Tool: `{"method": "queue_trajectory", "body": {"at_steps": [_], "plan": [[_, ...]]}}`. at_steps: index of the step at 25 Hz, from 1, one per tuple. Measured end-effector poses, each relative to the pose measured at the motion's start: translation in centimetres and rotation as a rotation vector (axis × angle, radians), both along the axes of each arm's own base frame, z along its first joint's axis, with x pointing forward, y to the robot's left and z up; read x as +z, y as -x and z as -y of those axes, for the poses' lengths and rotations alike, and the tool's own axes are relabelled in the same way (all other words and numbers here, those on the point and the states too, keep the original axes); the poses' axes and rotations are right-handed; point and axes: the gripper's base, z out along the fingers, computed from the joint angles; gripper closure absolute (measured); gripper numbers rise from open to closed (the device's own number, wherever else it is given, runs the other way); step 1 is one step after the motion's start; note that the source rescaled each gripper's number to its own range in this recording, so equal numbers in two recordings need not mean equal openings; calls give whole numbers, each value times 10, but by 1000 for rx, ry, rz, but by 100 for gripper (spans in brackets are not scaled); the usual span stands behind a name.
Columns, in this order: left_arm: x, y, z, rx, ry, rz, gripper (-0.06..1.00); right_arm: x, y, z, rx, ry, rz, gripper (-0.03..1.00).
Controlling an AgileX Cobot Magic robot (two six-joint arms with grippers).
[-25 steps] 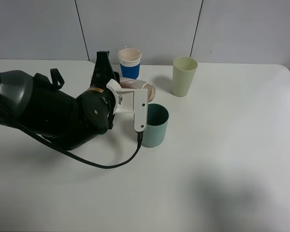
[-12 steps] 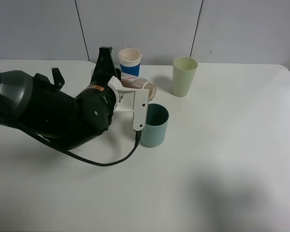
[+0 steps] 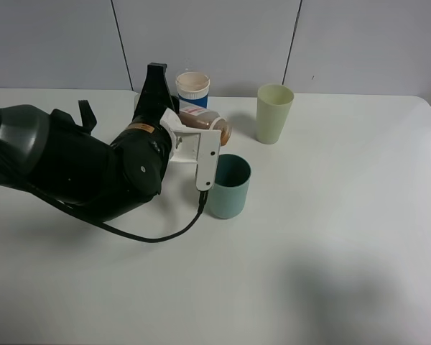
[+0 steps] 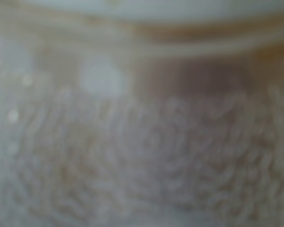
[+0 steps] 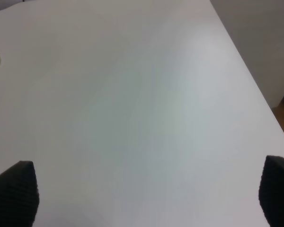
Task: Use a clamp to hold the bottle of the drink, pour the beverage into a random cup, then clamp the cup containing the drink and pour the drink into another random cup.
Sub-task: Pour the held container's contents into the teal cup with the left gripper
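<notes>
**Step in hand:** first pour, from bottle into teal cup. Judged as under way, not finished; no stream visible, and no level readable inside the teal cup.

**Location of task items (exterior high view, clock positions taken from the teal cup):**
- Bottle: at 11 o'clock, held off the desk, tipped close to horizontal, mouth toward 4 o'clock and near the cup's far rim.
- Blue-and-white cup: farther out at 11 o'clock, upright, behind the bottle.
- Pale green cup: at 1 o'clock, upright, well apart.

**Claw state:**
- Left claw: clenched on the bottle body. Confirmed by the left wrist view, filled by a blurred, close, brownish bottle surface.
- Right claw: released, jaws wide, holding nothing, only bare desk beneath. Not seen in the exterior high view.

**Arm pose:** left arm reaches in from 9 o'clock, wrist rolled over so that the white camera bracket hangs beside the teal cup's left rim, just beside or touching; cannot tell which.

**Next move calls for:**
1. Check that the bottle mouth sits over the cup opening, not behind the rim.
2. Roll the wrist further, slowly, to bring the mouth below the bottle base.
3. Keep the bracket and cable off the teal cup to avoid tipping it.
4. Return the bottle upright and set it down before clamping the filled cup.
</notes>
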Motion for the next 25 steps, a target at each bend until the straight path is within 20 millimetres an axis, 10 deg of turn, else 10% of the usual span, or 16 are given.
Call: {"method": "queue_trajectory", "body": {"at_steps": [25], "plan": [[6,-1,1,-31,-78,64,92,0,0,0,0,0,0,21]]}}
